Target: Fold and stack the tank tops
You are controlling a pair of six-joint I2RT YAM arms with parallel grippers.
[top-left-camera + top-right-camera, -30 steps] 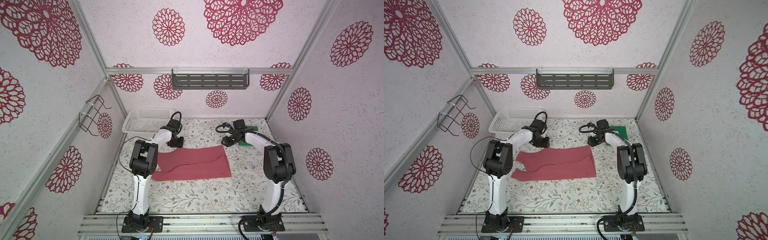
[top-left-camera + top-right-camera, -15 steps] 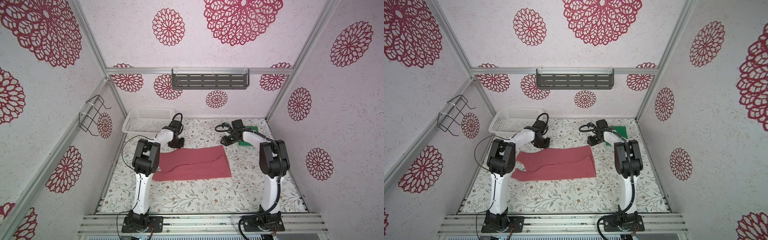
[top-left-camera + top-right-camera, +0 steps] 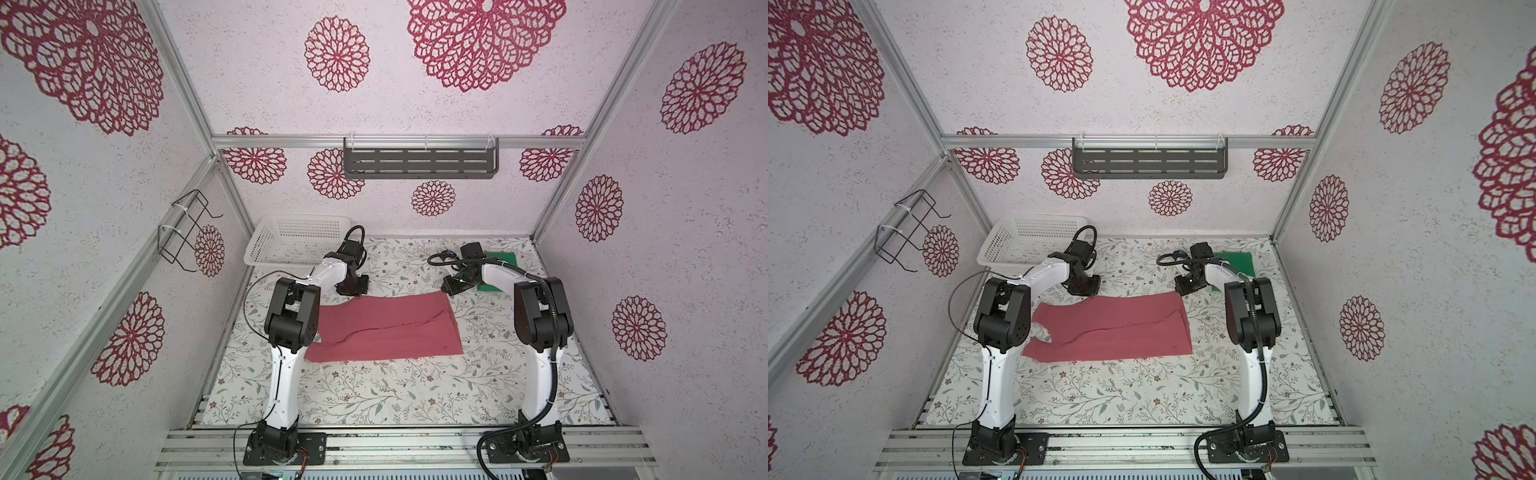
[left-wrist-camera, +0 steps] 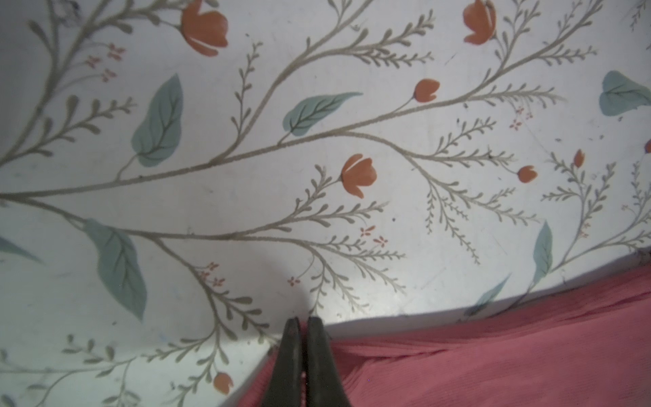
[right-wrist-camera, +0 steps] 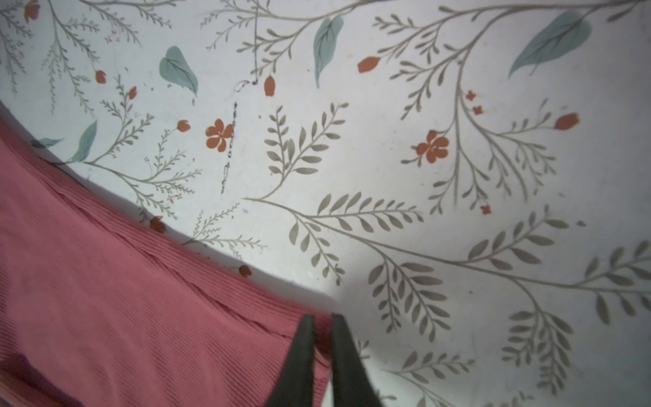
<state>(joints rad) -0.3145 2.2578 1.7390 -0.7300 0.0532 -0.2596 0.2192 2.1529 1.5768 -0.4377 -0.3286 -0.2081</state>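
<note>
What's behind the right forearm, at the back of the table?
The green tank top lies flat on the floral table there. The right arm covers its near edge, so its full outline, and whether it is neatly folded, cannot be seen.

Spread tank top point(image 3: 386, 328) lies centre of table point(image 3: 374, 395); basket point(image 3: 299, 241) back-left, other tank top point(image 3: 506, 257) back-right. L gripper point(image 3: 358, 293) at spread top's back-left corner, R gripper point(image 3: 449, 291) at its back-right.
</note>
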